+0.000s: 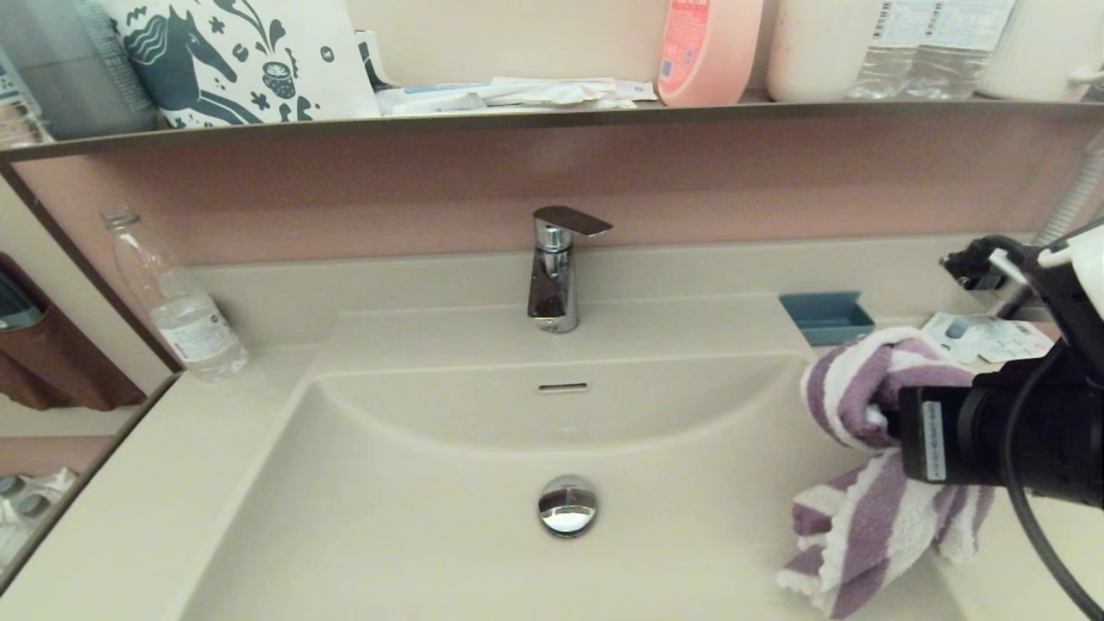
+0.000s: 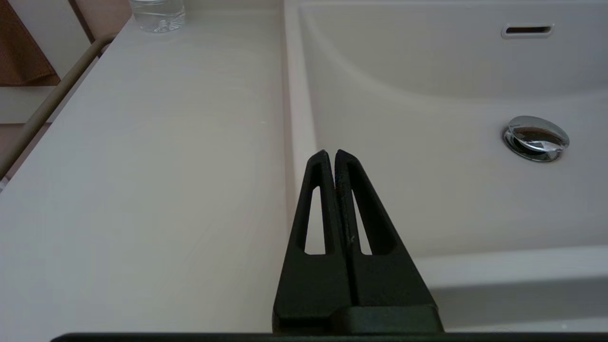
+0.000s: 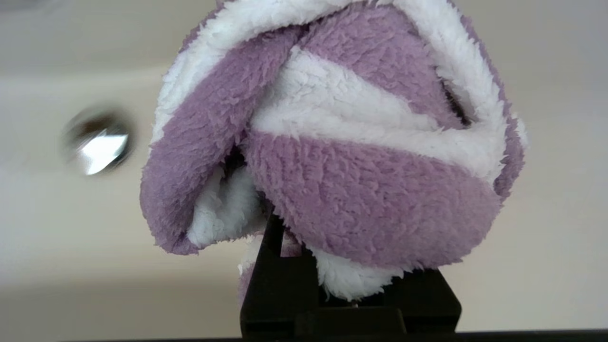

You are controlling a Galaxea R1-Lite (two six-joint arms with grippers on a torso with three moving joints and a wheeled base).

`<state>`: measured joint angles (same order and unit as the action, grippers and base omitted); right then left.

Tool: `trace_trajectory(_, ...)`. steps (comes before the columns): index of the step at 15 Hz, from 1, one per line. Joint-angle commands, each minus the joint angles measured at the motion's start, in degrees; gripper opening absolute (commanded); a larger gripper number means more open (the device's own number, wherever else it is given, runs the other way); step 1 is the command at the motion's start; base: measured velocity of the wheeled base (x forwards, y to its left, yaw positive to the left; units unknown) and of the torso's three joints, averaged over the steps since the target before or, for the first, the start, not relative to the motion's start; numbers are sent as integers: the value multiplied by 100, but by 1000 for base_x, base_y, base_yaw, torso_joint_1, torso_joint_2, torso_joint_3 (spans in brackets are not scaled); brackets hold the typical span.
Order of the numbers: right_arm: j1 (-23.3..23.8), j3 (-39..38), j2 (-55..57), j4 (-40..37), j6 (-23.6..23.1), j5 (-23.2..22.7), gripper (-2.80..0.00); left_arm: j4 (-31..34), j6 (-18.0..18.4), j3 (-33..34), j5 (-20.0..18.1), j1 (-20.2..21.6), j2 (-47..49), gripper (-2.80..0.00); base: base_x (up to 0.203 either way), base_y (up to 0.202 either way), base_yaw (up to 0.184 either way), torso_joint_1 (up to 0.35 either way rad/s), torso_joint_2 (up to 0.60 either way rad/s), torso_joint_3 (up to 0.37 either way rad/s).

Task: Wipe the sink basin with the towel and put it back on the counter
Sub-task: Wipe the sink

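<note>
The purple and white striped towel (image 1: 867,466) hangs bunched in the air over the right rim of the cream sink basin (image 1: 414,535), its lower folds dangling. My right gripper (image 1: 893,423) is shut on the towel (image 3: 342,156), and the cloth hides its fingertips. The chrome drain plug (image 1: 567,505) sits in the middle of the basin, below the slot overflow (image 1: 563,387). The cream counter (image 1: 129,509) runs along both sides of the basin. My left gripper (image 2: 331,154) is shut and empty, held above the basin's left rim near the front of the counter (image 2: 142,166).
A chrome faucet (image 1: 554,272) stands behind the basin. A clear water bottle (image 1: 177,310) is at the back left. A blue dish (image 1: 826,316) and a printed white card (image 1: 983,338) lie on the right counter. A shelf (image 1: 552,116) with bottles runs above the pink wall.
</note>
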<state>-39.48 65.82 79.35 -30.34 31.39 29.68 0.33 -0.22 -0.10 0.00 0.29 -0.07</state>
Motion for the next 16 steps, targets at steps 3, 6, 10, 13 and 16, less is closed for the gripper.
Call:
trace_trajectory(3, 1558, 7, -301, -297, -491, -6, -280, 2, -4, 1, 0, -3, 7, -280, 0, 0, 0, 0, 0, 0)
trace_trajectory(6, 2813, 7, -460, -386, -1180, -275, -280, -1, -4, 1, 0, 3, 7, -280, 0, 0, 0, 0, 0, 0)
trace_trajectory(10, 3980, 481, -414, -289, -1898, -1220, -280, 1, -4, 1, 0, -2, 7, -280, 0, 0, 0, 0, 0, 0)
trace_trajectory(13, 4016, 1050, -242, -326, -1715, -1937, -280, 2, -4, 1, 0, 6, 7, -280, 0, 0, 0, 0, 0, 0)
trace_trajectory(16, 4052, 1120, 202, -271, -1537, -1959, -280, 2, -4, 1, 0, -2, 7, -280, 0, 0, 0, 0, 0, 0)
